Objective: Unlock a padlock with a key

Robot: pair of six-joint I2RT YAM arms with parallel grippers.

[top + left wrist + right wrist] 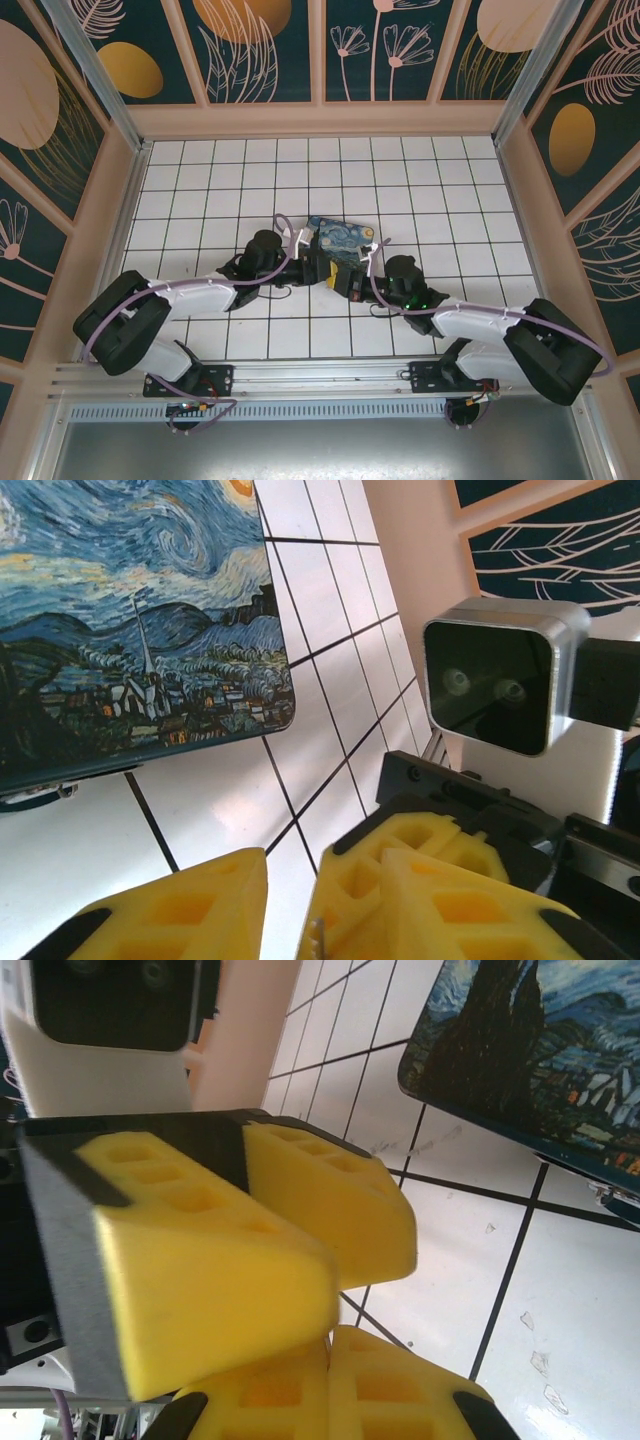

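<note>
White tiled tabletop (200, 200). Overhead: left gripper (322, 268) and right gripper (348, 280) meet just beside painted box (340, 238).
Left wrist: jaws a narrow gap apart, nothing visibly held. The padlock (38, 794) is a silvery sliver lying along the box edge, heading unclear.
Right wrist: fingers (400, 1390) pressed together, can't tell if anything's between.

The dark blue swirl-painted rectangular box (340, 238) lies near the middle of the white tiled surface (200, 180). Leaf-patterned wall panels (265, 50) stand to the left and right of the surface and behind it. Just in front of the box, the left tool (288, 900) and the right tool (328, 1390) meet close together, left beside right.
</note>
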